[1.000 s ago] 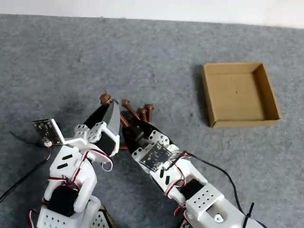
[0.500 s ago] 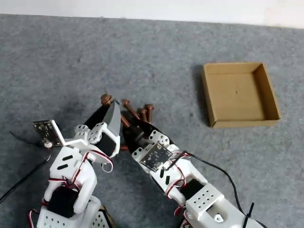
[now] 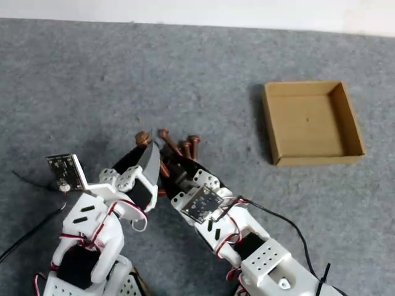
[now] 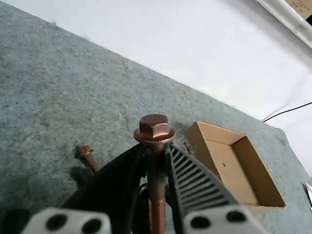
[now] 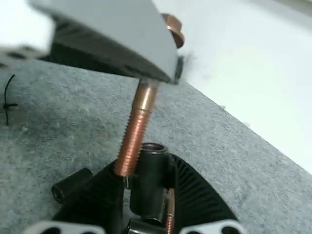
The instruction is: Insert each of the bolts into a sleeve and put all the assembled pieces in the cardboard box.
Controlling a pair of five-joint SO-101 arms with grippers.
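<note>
Left gripper [image 4: 155, 152], pinching a copper bolt [image 4: 154, 130] by the shank, hex head up above the jaws. Right gripper [image 5: 146, 168], clamped around a black sleeve [image 5: 149, 195] held upright. Threaded tip of the bolt at the rim of the sleeve's open mouth, tilted, touching or just beside it; hard to tell which. Just beyond, on the grey carpet [image 3: 92, 80], loose bolts [image 3: 186, 148] in a small cluster and a spare sleeve [image 5: 72, 185] lying on its side. Well apart, off to one side, the cardboard box [image 3: 269, 129].
</note>
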